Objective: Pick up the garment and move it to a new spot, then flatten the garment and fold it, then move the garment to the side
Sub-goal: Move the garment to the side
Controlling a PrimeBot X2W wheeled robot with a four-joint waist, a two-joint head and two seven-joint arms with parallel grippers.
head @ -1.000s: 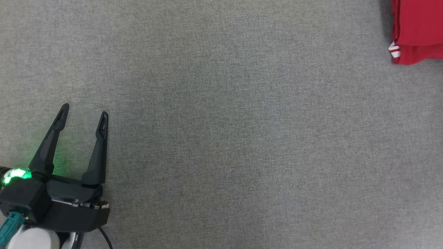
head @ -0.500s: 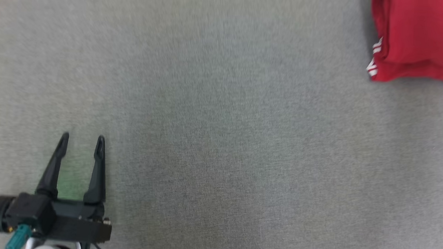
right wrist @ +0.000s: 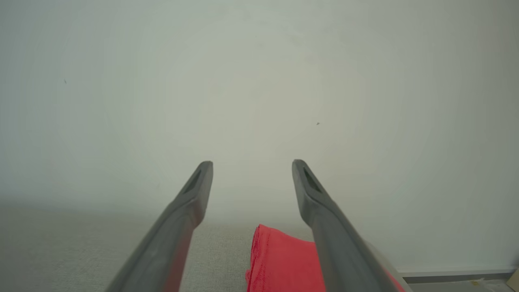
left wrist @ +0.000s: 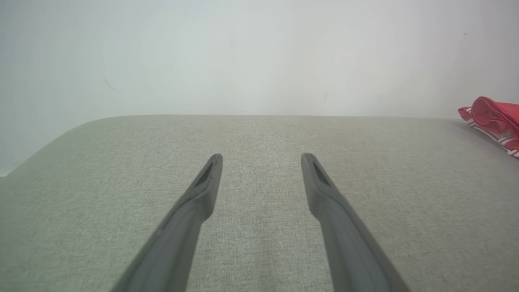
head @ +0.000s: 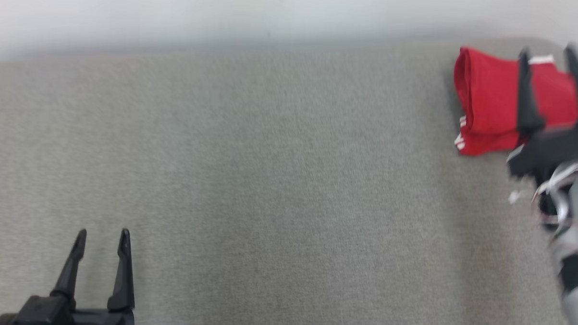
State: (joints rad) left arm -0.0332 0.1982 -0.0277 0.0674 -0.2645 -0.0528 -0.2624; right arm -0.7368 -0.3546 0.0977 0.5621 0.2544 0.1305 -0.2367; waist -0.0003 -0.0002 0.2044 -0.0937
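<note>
The garment [head: 488,107] is red with white stripes, folded into a compact stack at the far right of the grey cushioned surface [head: 278,181]. Its edge also reaches into the left wrist view at the right, garment [left wrist: 492,121], and it lies low between the fingers in the right wrist view, garment [right wrist: 284,263]. My right gripper [head: 547,53] hovers above the garment, open, with nothing between its fingers. My left gripper [head: 101,237] is open and empty at the lower left, above bare fabric, far from the garment. The same open spread appears in the left gripper [left wrist: 261,160] and right gripper [right wrist: 252,167] wrist views.
A pale wall [head: 227,16] runs along the far edge of the surface. The surface's rounded left corner [left wrist: 61,134] appears in the left wrist view. A strip of floor and baseboard [right wrist: 458,273] lies past the right end.
The head camera has tilted up, so the wall and far edge now show. The right gripper has come into the head view above the garment. The left gripper stays open.
</note>
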